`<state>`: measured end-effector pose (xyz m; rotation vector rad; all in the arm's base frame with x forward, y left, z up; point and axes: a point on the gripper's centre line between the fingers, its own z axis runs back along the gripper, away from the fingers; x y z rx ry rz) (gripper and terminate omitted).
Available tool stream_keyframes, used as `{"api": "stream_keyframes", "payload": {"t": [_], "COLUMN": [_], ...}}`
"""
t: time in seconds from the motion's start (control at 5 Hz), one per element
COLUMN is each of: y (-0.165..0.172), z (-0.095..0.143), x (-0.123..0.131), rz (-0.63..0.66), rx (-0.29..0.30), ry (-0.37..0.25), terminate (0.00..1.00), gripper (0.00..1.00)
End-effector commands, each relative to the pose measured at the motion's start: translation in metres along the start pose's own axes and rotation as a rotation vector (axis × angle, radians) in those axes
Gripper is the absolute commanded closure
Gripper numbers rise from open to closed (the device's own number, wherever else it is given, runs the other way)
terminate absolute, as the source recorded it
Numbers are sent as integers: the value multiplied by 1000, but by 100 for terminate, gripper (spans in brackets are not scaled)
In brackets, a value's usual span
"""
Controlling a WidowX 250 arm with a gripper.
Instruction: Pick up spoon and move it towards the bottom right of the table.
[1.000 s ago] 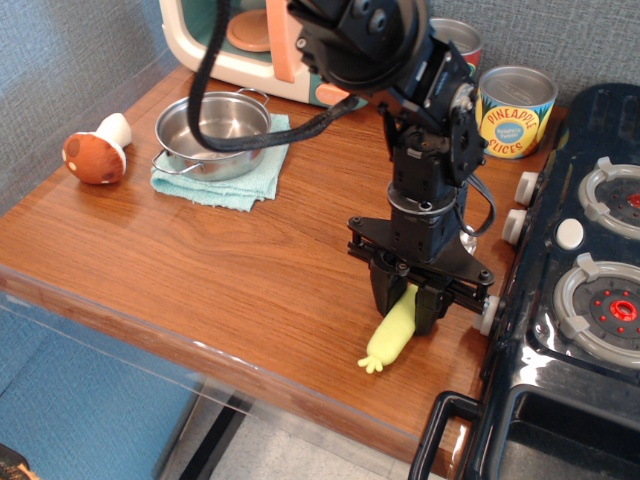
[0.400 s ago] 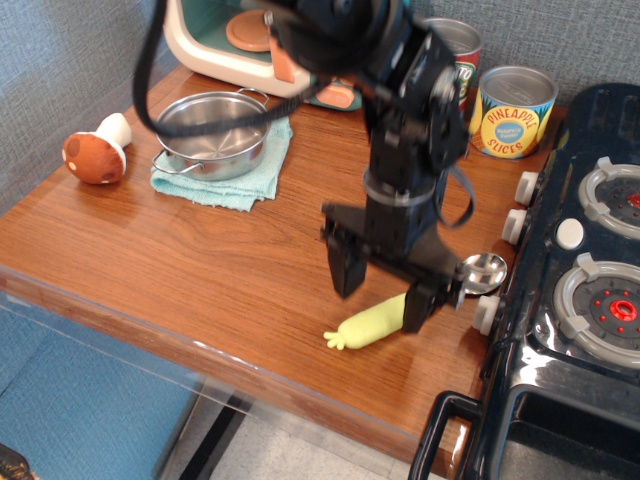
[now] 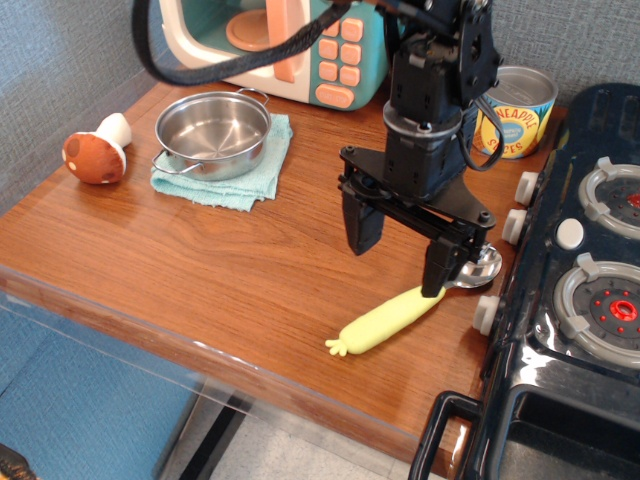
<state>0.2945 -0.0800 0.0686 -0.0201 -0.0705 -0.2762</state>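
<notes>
The spoon lies flat on the reddish-brown table near its front right, next to the black stove. Its pale yellow-green handle points front-left and its shiny metal bowl lies by the stove's side. My gripper hangs above the spoon with its two black fingers spread wide and nothing between them. The right finger stands just over the handle's upper end, partly hiding it.
A black toy stove fills the right side. A steel pot sits on a teal cloth at the back left, with a toy mushroom left of it. A pineapple can and a toy microwave stand at the back.
My gripper opened and let go of the spoon, then rose. The spoon now lies flat on the table, its handle swung to the front-left.
</notes>
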Motion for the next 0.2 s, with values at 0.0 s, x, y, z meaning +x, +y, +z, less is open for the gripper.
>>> {"api": "stream_keyframes", "payload": {"t": [0.0], "y": [2], "z": [20], "x": [4], "rz": [3], "rx": [1], "ry": [-71], "terminate": [100], "gripper": [0]}}
